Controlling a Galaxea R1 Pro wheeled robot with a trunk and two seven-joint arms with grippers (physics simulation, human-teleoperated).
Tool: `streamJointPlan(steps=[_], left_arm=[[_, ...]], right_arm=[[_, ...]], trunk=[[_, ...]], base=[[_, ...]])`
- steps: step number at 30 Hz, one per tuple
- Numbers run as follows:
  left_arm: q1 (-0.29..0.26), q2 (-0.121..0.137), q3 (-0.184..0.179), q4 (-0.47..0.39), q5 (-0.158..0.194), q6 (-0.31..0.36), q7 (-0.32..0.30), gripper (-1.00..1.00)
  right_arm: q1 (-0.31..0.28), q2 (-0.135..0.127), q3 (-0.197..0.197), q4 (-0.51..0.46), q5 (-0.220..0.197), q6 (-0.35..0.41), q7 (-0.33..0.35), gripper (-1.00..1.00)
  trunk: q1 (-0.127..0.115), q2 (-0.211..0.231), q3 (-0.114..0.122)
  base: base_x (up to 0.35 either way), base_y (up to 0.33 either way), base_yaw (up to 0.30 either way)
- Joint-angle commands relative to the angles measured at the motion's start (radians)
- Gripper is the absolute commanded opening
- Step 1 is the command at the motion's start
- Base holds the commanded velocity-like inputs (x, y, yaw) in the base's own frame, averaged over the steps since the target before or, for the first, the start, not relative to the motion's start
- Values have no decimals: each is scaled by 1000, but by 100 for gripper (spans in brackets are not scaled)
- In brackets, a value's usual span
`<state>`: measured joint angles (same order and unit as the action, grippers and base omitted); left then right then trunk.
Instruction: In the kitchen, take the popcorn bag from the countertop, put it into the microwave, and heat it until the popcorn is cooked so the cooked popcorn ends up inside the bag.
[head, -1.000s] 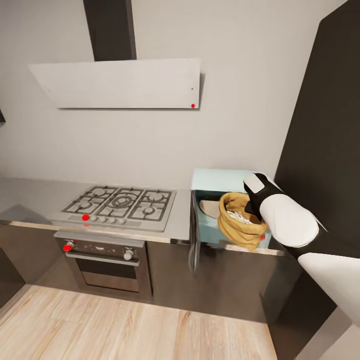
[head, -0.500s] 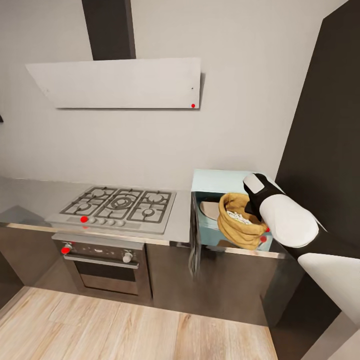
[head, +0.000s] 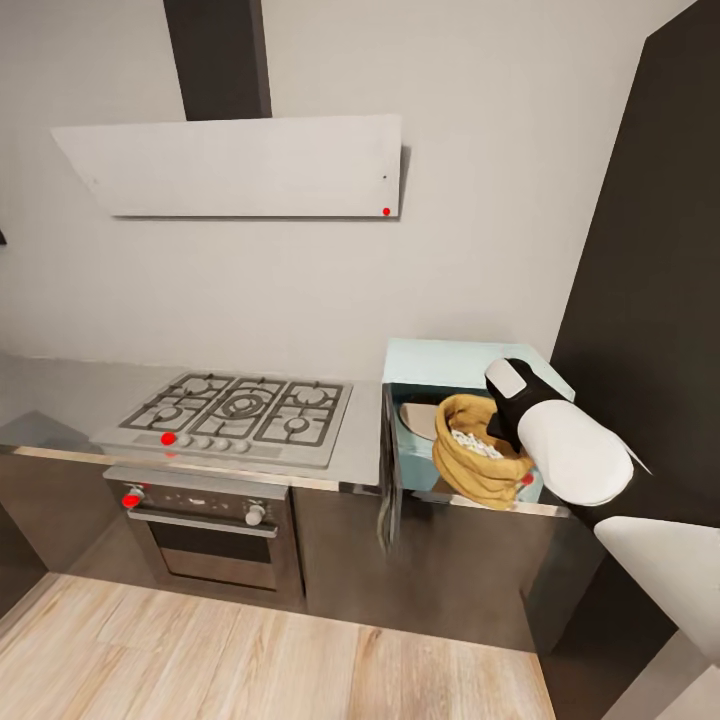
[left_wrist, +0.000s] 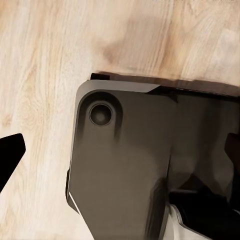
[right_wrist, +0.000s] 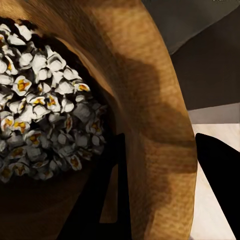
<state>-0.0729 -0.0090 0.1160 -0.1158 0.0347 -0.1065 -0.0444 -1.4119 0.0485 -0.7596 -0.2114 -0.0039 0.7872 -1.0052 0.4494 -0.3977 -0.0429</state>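
1. In the right wrist view, the right end effector (right_wrist: 155, 190) pinches the rolled rim of the popcorn bag (right_wrist: 150, 100): one dark finger (right_wrist: 107, 200) lies inside the sack and the other finger (right_wrist: 220, 175) outside, with the tan wall between them.
2. The popcorn (right_wrist: 40, 105) lies heaped inside the bag, whitish pieces with yellow-orange centres, just beside the inner finger.
3. In the left wrist view, the left end effector (left_wrist: 120, 150) points down at the wooden floor (left_wrist: 45, 65) and a dark grey part of the robot base (left_wrist: 130, 165); one fingertip (left_wrist: 10, 155) shows at one edge and a second at the opposite edge, so it stands wide apart and holds nothing.
4. In the head view, the right arm (head: 565, 450) reaches forward to the bag, which sits upright at the mouth of the microwave (head: 440, 365), partly within the open cavity.
5. The microwave door (head: 388, 470) hangs open towards the hob (head: 240, 410).
6. The microwave stands on the counter (head: 355, 455), just beside the hob, with the built-in oven (head: 205, 525) below.
7. Farthest, the extractor hood (head: 240, 165) hangs on the wall above the hob.
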Motion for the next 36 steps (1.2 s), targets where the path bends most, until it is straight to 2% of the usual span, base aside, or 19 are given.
streamJointPlan(steps=[1,20,36], left_arm=[[-1,0,7,1,4,-3,-5,100],[-2,0,7,1,4,2,-5,100],[-2,0,8,1,8,3,-5,100]], right_arm=[[-1,1,-2,-2,0,6,-3,-100],[-1,-1,-1,-2,0,6,-3,-100],[-1,-1,-1,-2,0,6,-3,-100]], trunk=[[1,-2,-2],[1,-2,-2],[1,-2,-2]], base=[[0,0,0],[115,0,0],[38,0,0]])
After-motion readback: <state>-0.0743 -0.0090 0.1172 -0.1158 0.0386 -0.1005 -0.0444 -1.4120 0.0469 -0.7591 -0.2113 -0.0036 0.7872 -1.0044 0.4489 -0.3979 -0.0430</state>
